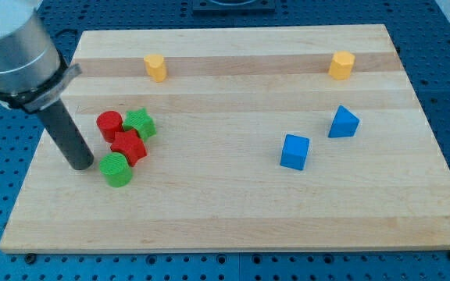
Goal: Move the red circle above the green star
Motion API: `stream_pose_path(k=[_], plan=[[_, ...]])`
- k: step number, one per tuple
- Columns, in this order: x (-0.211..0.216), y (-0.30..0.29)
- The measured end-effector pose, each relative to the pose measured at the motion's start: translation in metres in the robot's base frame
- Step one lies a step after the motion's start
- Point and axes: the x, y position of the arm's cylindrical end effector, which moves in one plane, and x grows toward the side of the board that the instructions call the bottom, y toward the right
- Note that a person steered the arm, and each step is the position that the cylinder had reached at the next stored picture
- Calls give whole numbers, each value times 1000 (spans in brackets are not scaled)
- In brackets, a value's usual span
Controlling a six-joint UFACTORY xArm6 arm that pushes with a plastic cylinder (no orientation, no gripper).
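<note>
The red circle (108,124) sits at the board's left, touching the left side of the green star (140,122). A red star-shaped block (128,146) lies just below them, and a green circle (116,169) lies below that. My tip (80,165) rests on the board to the left of this cluster, just left of the green circle and below-left of the red circle, with a small gap to both.
A yellow block (155,68) stands near the view's top left and another yellow block (341,65) near the top right. A blue cube (294,151) and a blue wedge-like block (343,122) lie at the right. The wooden board (233,218) sits on a blue table.
</note>
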Motion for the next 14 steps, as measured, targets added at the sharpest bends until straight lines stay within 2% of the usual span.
stream_pose_path(k=[3, 5, 7, 8, 11, 13, 14], plan=[[-68, 21], [-72, 9], [-123, 1], [-134, 3], [-127, 33], [-157, 35], [-155, 42]])
